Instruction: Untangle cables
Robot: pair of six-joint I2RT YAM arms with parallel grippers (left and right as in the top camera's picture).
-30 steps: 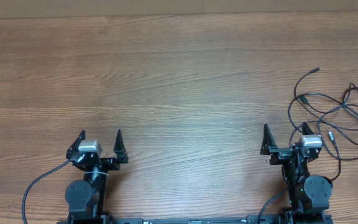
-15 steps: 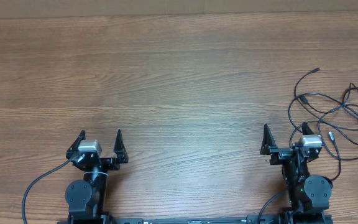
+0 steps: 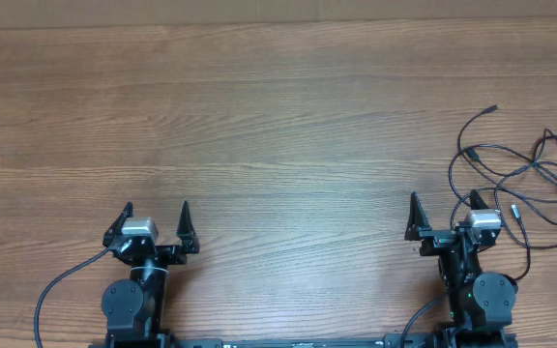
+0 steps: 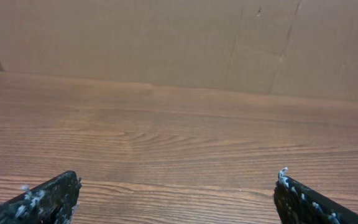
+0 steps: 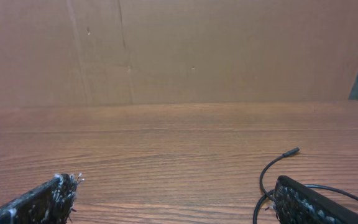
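The cables (image 3: 525,174) are thin black cords lying in loose crossing loops at the right edge of the wooden table, one plug end pointing up-left. My right gripper (image 3: 443,205) is open and empty just left of them; its right finger lies at the nearest loop. In the right wrist view a cord with its plug end (image 5: 278,163) curves beside the right finger, between the open jaws (image 5: 174,186). My left gripper (image 3: 156,211) is open and empty at the front left, far from the cables; its view shows only bare wood between the jaws (image 4: 176,183).
A wooden table (image 3: 259,126) spans the view. A brown cardboard wall (image 4: 166,37) stands along the far edge. Thick black arm cables hang at both bases near the front edge.
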